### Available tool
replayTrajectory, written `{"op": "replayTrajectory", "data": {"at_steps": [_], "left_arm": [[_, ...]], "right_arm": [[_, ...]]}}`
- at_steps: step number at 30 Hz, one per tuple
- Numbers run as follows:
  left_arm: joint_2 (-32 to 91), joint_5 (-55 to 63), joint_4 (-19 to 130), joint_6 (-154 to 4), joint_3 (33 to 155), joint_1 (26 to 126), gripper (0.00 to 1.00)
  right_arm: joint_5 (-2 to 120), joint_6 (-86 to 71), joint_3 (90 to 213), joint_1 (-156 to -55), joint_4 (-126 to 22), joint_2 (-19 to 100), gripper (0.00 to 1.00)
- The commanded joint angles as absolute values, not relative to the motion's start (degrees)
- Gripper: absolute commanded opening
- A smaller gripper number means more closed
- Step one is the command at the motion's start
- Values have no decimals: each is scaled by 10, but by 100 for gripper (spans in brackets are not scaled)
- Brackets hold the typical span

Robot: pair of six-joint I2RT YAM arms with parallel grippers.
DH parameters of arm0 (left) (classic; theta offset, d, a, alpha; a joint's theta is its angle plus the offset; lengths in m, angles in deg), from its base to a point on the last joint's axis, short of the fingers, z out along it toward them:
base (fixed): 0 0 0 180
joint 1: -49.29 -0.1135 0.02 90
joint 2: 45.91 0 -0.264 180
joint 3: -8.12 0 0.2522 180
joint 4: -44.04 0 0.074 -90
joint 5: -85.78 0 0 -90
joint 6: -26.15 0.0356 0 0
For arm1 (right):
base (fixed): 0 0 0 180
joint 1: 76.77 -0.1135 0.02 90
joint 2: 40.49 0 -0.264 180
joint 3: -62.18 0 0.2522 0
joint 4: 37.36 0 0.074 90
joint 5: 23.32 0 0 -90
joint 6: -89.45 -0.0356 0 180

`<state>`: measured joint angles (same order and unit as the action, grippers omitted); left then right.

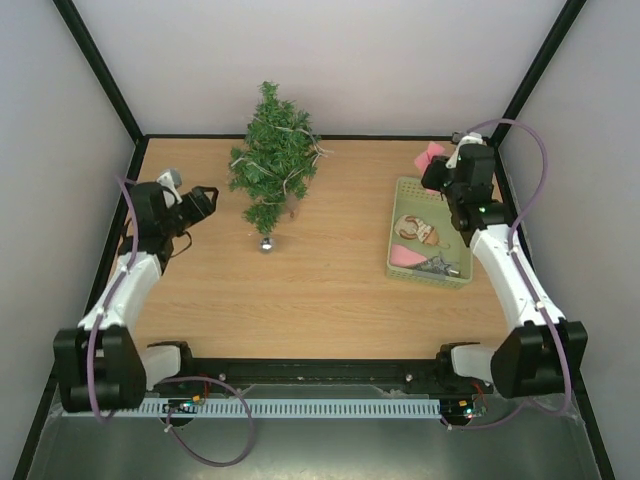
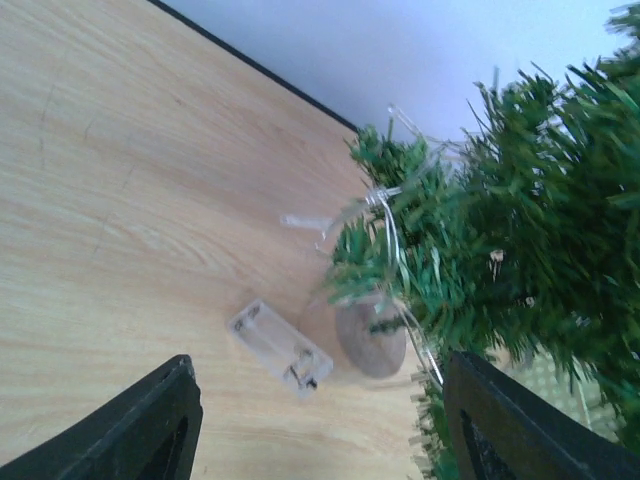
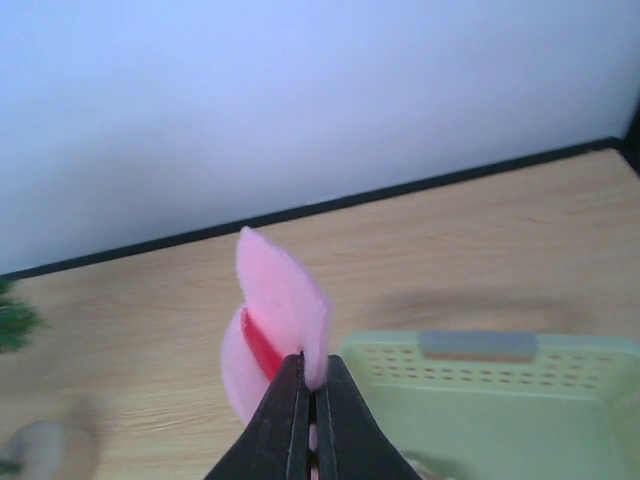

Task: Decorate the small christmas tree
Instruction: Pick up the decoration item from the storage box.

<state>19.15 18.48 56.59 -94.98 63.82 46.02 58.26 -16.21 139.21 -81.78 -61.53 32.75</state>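
Hanging is judged in hand: pink ornament (image 3: pixel 285 300) is pinched in closed right fingers (image 3: pixel 295 400) over tray (image 1: pixel 425 279); left fingers (image 1: pixel 205 200) are parted, empty, beside tree (image 1: pixel 273 160), far-middle on desk (image 1: pixel 330 310). Next, ornament must be carried across to tree.

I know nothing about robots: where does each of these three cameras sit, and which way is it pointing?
Top external: fixed above and behind the arms, looking down on the table, small christmas tree and green basket; both arms show whole.
Left wrist: on the left arm, facing the tree's foot; the open left tool frames the bottom.
Right wrist: on the right arm, facing the back wall; the right tool pinches a pink ornament.
Shared: top and right wrist both show basket and ornament.
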Motion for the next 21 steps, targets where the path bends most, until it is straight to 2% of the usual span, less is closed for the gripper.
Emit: {"op": "replayTrajectory", "data": {"at_steps": [1, 9, 14, 21], "left_arm": [[273, 277, 401, -986, 650, 442, 67], [454, 382, 280, -993, 734, 425, 62], [515, 430, 216, -1001, 761, 420, 68], [570, 467, 188, -1023, 792, 398, 63]], "right_arm": [[549, -188, 1379, -855, -596, 296, 2], [501, -194, 1384, -880, -595, 282, 2], [492, -192, 1380, -900, -590, 285, 2], [497, -187, 1393, -915, -592, 296, 2]]}}
